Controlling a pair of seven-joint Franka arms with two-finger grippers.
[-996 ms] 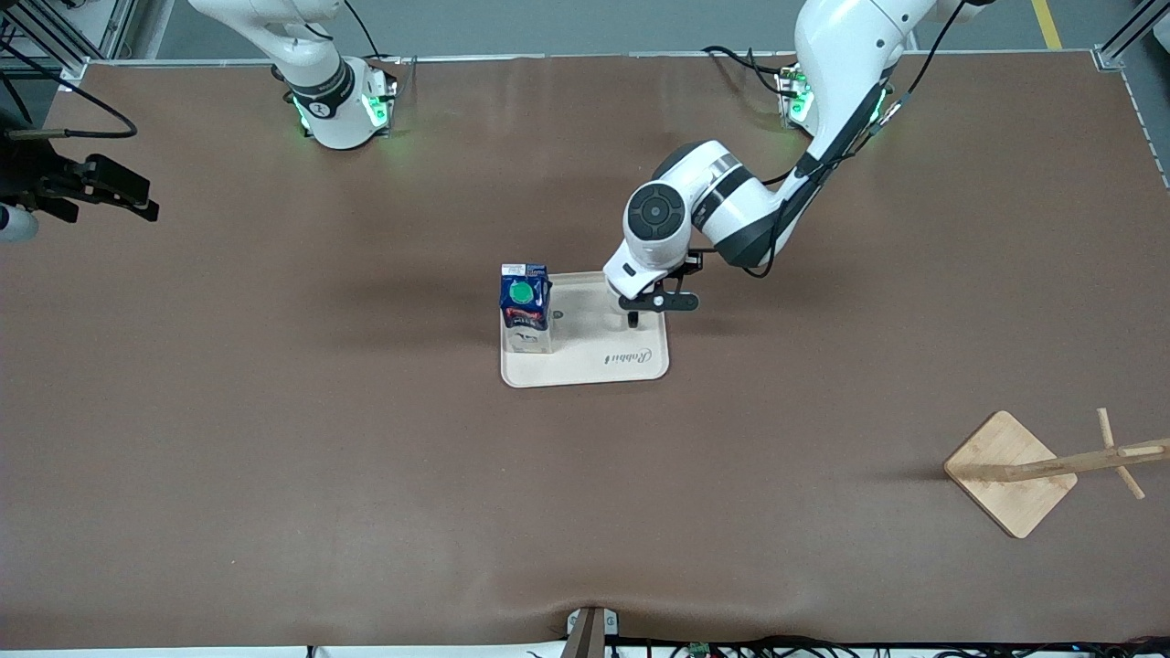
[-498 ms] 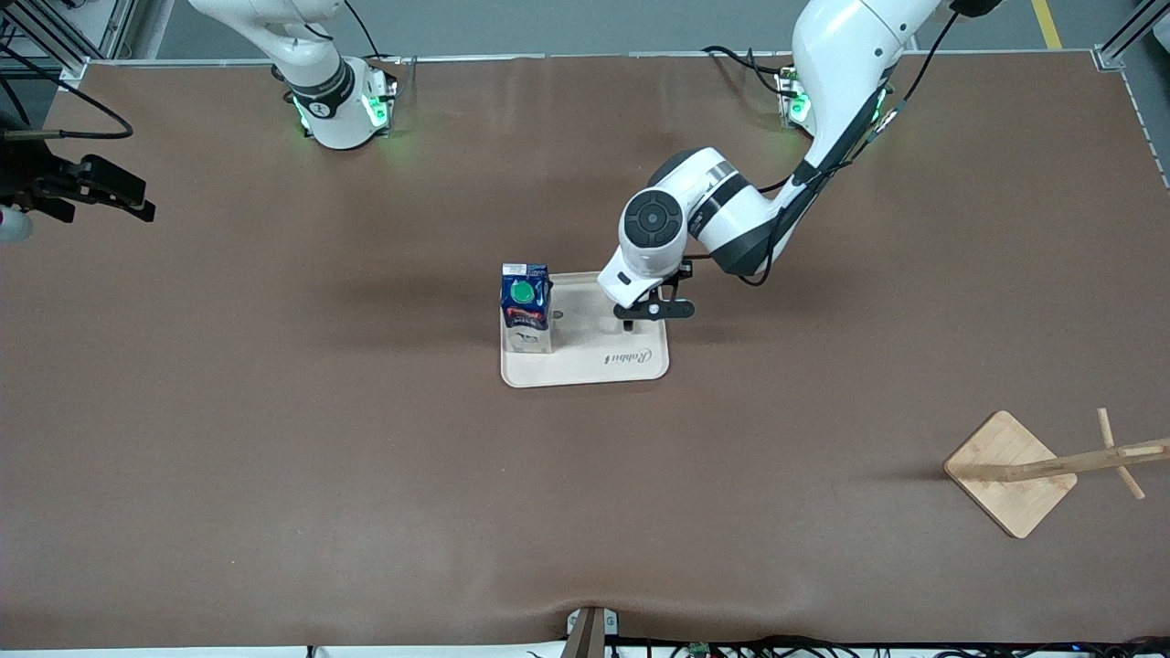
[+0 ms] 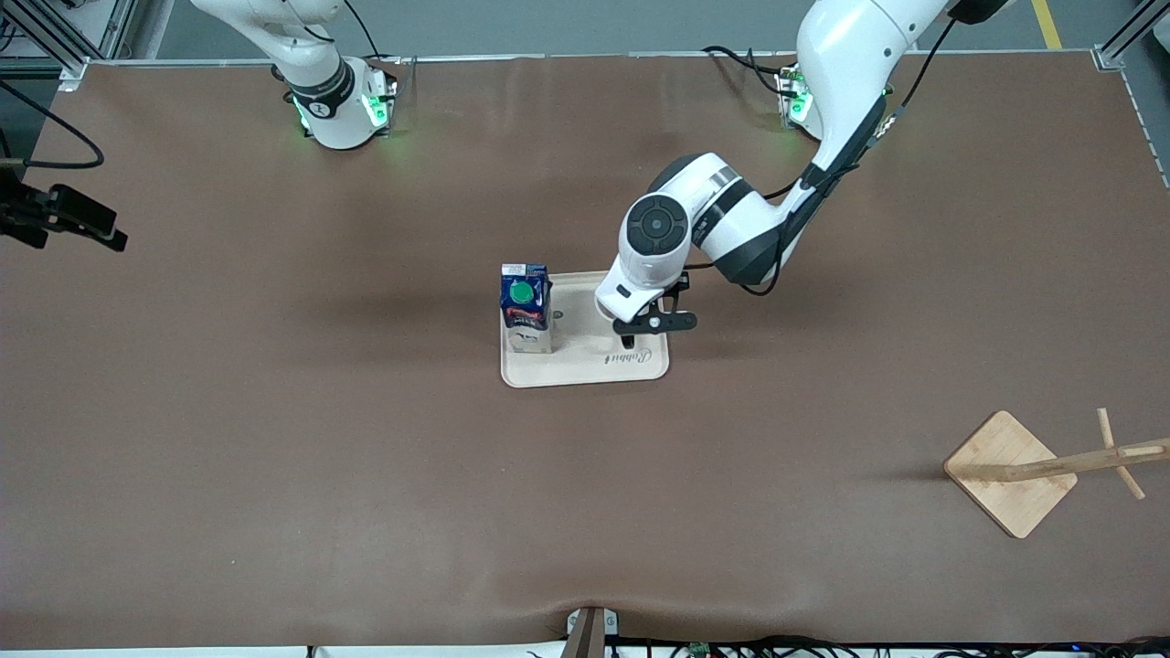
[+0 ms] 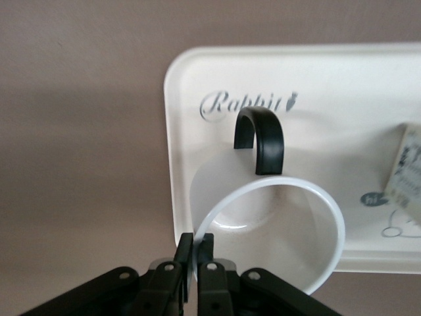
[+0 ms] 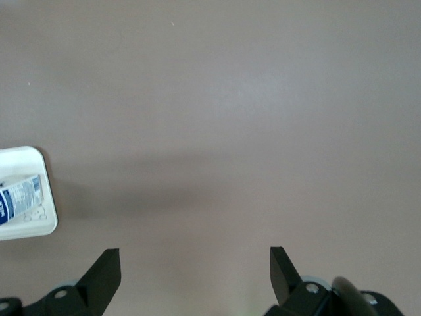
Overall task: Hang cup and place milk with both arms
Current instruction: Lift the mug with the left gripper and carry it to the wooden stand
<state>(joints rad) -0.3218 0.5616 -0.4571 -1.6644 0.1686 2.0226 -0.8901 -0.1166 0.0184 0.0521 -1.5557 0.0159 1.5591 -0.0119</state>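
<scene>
The white cup (image 4: 299, 247) with a black handle (image 4: 260, 139) is over the cream tray (image 4: 184, 118), at the tray's end toward the left arm. My left gripper (image 4: 196, 241) is shut on the cup's rim. In the front view the left gripper (image 3: 631, 338) and wrist hide the cup. The dark-blue milk (image 3: 526, 306) with a green cap stands upright on the tray (image 3: 585, 367), at the end toward the right arm. My right gripper (image 3: 69, 224) is open and empty over the table's edge at the right arm's end; it shows open in its wrist view (image 5: 195, 260).
A wooden cup rack with a square base (image 3: 1010, 471) and a leaning pegged post (image 3: 1092, 460) stands near the left arm's end of the table, nearer the front camera than the tray. The tray's corner (image 5: 33, 227) and the milk (image 5: 18, 197) show in the right wrist view.
My left gripper has shifted with the cup a little toward the front camera over the tray. My right gripper has moved farther out toward the table's edge. The milk has not moved.
</scene>
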